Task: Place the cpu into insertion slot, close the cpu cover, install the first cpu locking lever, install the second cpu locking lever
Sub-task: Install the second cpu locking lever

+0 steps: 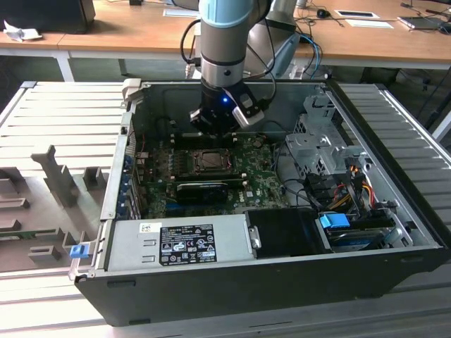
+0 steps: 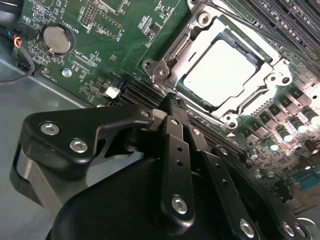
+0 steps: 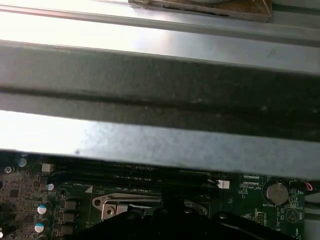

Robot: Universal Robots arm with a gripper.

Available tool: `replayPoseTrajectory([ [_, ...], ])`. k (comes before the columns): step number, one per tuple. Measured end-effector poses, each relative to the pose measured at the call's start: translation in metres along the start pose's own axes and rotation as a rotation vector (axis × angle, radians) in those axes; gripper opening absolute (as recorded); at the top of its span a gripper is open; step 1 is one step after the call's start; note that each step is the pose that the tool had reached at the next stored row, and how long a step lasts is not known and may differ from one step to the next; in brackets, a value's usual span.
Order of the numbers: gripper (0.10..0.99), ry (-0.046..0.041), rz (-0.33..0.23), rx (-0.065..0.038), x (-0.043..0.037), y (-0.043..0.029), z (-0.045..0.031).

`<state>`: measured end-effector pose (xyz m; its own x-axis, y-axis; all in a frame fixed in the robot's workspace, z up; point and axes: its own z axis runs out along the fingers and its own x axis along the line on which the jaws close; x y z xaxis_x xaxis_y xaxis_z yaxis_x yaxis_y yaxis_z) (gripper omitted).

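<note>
Evidently you had the cpu (image 2: 220,72) seated in the insertion slot (image 2: 165,55) just beyond your tool (image 2: 170,102), fingers pressed together and empty, so locking the levers called for care.

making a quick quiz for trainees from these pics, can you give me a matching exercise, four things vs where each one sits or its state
Things:
1. cpu
2. cpu cover
3. gripper
4. power-supply box

Places or states:
A. lowered around the chip, its window showing the pale face
B. along the case's near wall in the exterior view
C. seated in the insertion slot
D. fingers together, just beside the socket over the green board

Pairs: 1-C, 2-A, 3-D, 4-B
</note>
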<state>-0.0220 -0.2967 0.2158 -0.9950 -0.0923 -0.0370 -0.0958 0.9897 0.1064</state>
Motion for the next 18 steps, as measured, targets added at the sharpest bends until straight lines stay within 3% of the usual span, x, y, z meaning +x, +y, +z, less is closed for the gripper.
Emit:
replayPoseTrajectory([
  [2,0.106,-0.0001,0.000,0.000,0.0006,-0.0064,-0.0006],
  [5,0.106,-0.0001,0.000,0.000,0.0006,-0.0067,-0.0053],
  [9,0.106,-0.0001,0.000,0.000,0.0000,-0.0053,-0.0191],
  [18,0.106,-0.0001,0.000,0.000,0.0008,-0.0131,-0.0199],
])
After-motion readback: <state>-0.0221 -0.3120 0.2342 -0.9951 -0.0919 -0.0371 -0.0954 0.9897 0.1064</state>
